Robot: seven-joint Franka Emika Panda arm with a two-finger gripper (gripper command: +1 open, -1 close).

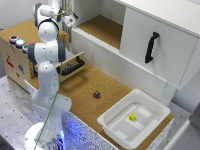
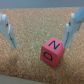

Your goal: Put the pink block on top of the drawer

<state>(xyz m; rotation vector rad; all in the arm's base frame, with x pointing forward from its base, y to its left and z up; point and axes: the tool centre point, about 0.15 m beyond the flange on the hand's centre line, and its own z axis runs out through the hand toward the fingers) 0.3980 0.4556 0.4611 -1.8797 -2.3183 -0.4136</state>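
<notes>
In the wrist view the pink block (image 2: pixel 52 51), with a dark letter on its face, rests on a cork surface. My gripper (image 2: pixel 37 44) is open. Its two fingers (image 2: pixel 74 25) stand wide apart on either side of the block and do not touch it. In the exterior view the gripper (image 1: pixel 69 21) hangs over the far end of the drawer's (image 1: pixel 17 60) cork top (image 1: pixel 25 27). The arm hides the block there. The drawer's front is pulled out, showing its black bar handle (image 1: pixel 73 68).
Coloured round buttons (image 1: pixel 19 43) sit on the drawer's near top edge. A small dark purple block (image 1: pixel 96 94) lies on the cork table. A white tray (image 1: pixel 117 127) at the exterior view's right holds a yellow block (image 1: pixel 132 117). A large white cabinet (image 1: pixel 170 35) stands behind.
</notes>
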